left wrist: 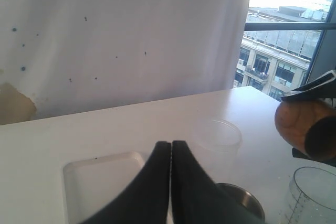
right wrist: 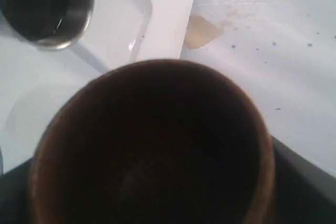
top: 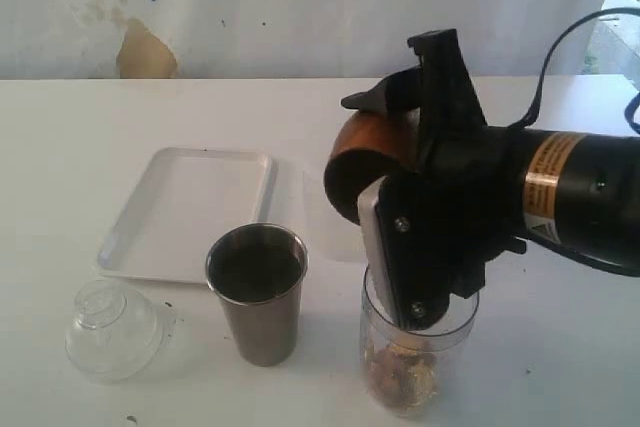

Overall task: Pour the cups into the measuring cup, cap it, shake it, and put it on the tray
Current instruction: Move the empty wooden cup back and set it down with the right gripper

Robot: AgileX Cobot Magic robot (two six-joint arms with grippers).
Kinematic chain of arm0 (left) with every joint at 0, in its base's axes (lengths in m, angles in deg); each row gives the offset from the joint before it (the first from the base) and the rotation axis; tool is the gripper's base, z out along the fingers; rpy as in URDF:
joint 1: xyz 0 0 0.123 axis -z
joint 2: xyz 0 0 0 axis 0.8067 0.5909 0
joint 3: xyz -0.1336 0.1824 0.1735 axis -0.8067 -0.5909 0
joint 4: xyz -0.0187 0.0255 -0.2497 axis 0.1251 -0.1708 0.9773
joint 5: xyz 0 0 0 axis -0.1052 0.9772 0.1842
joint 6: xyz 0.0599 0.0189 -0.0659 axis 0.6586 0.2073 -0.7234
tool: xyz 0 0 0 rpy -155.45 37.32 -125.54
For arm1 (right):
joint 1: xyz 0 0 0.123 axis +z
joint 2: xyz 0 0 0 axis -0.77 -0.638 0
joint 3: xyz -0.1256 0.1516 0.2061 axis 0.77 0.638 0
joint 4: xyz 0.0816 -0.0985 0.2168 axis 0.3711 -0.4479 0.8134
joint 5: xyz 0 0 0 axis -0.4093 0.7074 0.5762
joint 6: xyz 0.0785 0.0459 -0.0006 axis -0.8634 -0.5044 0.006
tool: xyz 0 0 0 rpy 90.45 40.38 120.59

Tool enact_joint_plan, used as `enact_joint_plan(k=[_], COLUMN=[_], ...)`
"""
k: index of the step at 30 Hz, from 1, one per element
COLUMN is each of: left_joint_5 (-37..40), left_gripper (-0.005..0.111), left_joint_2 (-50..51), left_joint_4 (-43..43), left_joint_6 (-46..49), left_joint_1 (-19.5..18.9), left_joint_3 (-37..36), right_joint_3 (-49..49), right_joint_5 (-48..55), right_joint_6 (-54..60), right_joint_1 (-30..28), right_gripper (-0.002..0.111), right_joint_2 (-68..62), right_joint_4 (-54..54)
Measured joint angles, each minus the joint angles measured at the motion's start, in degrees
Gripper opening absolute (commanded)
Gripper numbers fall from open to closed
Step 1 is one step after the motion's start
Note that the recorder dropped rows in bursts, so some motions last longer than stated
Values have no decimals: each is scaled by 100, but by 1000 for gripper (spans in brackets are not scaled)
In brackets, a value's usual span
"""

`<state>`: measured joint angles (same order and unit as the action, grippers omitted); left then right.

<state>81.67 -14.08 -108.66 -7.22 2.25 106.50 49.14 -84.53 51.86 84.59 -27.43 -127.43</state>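
above the clear measuring cup, right gripper clamped on rounded wooden cup — tilted, left gripper closed

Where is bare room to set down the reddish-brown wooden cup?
Bare: the flat white tray, and white table between it and the backdrop. Crowded: the front row of clear domed lid, brushed-steel tumbler, clear measuring cup under the right gripper.

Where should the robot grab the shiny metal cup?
Probably around the side wall of the steel tumbler, midway up, coming in level from the exterior view's left. It stands upright, mouth open, and tapers downward, so a side hold suits it; the measuring cup crowds its right.
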Motion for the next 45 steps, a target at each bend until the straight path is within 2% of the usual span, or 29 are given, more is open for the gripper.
enact_joint_plan(k=[4,5,9,12,14,16,19,23,26,31,42,45], left_joint_5=[0,0,0,0,11,11,11,11,11,11,157,161], left_gripper=[1,1,1,1,1,1,1,1,1,1,1,1], left_joint_2=[0,0,0,0,0,0,0,0,0,0,0,0], left_joint_4=[0,0,0,0,0,0,0,0,0,0,-38,-51], left_joint_6=[0,0,-37,-73,-73,-84,-84,-84,-84,-42,7,17], left_joint_1=[0,0,0,0,0,0,0,0,0,0,0,0], left_joint_3=[0,0,0,0,0,0,0,0,0,0,0,0], right_joint_3=[-24,-36,-48,-234,-462,-691,-765,-778,-782,-1084,-2331,-2518], right_joint_5=[-609,-1010,-2288,-2353,-1826,-1183,-914,-938,-1324,-2021,-2339,-2348], right_joint_6=[-1561,-2215,-3665,-4856,-5409,-5604,-5693,-5939,-5990,-6094,-6136,-6136], right_joint_1=[0,-54,-480,-942,-1311,-1719,-2166,-2659,-2860,-3060,-3086,-3086], right_gripper=[0,0,0,0,0,0,0,0,0,0,0,6], right_joint_2=[0,0,0,0,-18,-161,-505,-1273,-2004,-3277,-5283,-5534], right_joint_4=[120,144,152,152,347,801,1430,1914,1968,1979,1976,1976])
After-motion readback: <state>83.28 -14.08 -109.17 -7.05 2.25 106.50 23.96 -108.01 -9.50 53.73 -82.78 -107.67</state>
